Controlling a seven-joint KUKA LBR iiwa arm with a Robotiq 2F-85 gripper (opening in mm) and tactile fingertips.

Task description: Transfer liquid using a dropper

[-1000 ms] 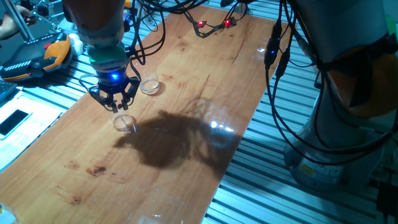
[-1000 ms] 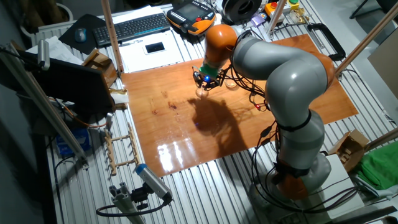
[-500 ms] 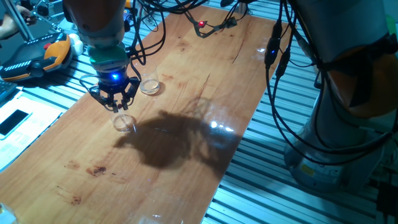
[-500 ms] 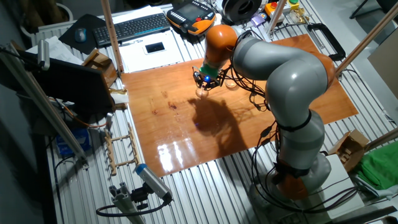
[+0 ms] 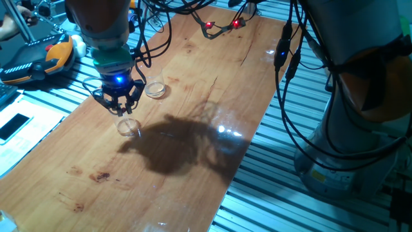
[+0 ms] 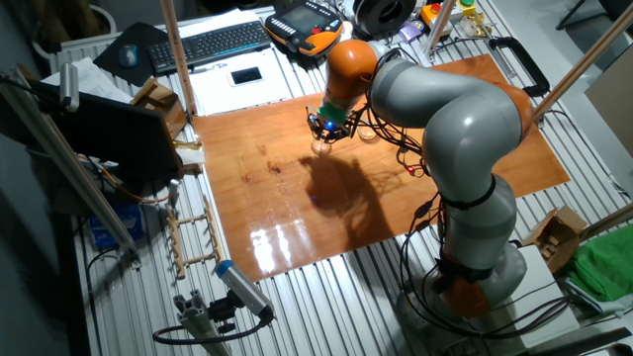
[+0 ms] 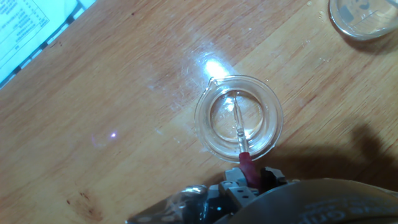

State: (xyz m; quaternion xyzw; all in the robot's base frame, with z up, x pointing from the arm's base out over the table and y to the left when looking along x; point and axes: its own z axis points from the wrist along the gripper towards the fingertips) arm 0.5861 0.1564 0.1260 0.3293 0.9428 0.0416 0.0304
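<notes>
Dropper (image 7: 239,127) first: it hangs straight down from the gripper (image 5: 118,105), its thin clear stem pointing into the middle of a small clear cup (image 7: 239,118). The hand view looks right along the stem, and the pinkish-red end sits up at the jaws, which are closing on it. Held that way, the tip is centred in the mouth of the cup and clear of the rim, so it can draw or release liquid without knocking the wall. Whether the tip touches the bottom or any liquid, I cannot tell; the cup looks nearly clear.

From the side, the cup (image 5: 128,126) stands on the wooden worktop (image 5: 193,96) directly below the gripper. A second cup (image 5: 154,89) stands a little way off, apart from the first, presumably the other end of the transfer. The arm (image 6: 435,109) reaches across the worktop and comes down vertically, which keeps the dropper plumb.
</notes>
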